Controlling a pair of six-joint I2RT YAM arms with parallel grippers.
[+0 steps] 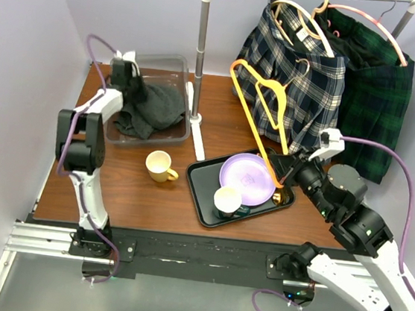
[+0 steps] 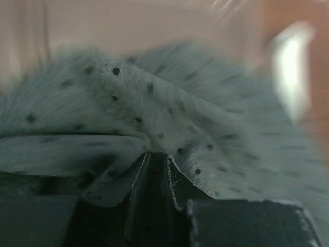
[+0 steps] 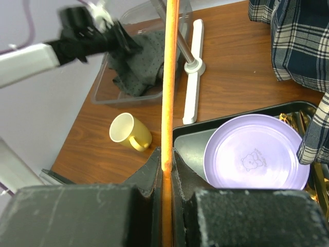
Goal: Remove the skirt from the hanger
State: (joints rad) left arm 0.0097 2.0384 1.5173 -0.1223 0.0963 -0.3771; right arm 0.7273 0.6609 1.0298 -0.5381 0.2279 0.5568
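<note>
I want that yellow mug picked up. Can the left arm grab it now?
Probably not yet: the left gripper is shut on the grey skirt, though the yellow mug stands nearby with only the clear bin's wall between.

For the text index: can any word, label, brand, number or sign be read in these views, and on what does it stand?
No readable text in any view.
The round purple plastic plate carries a faint printed emblem; any lettering in it is too small to read.
</note>
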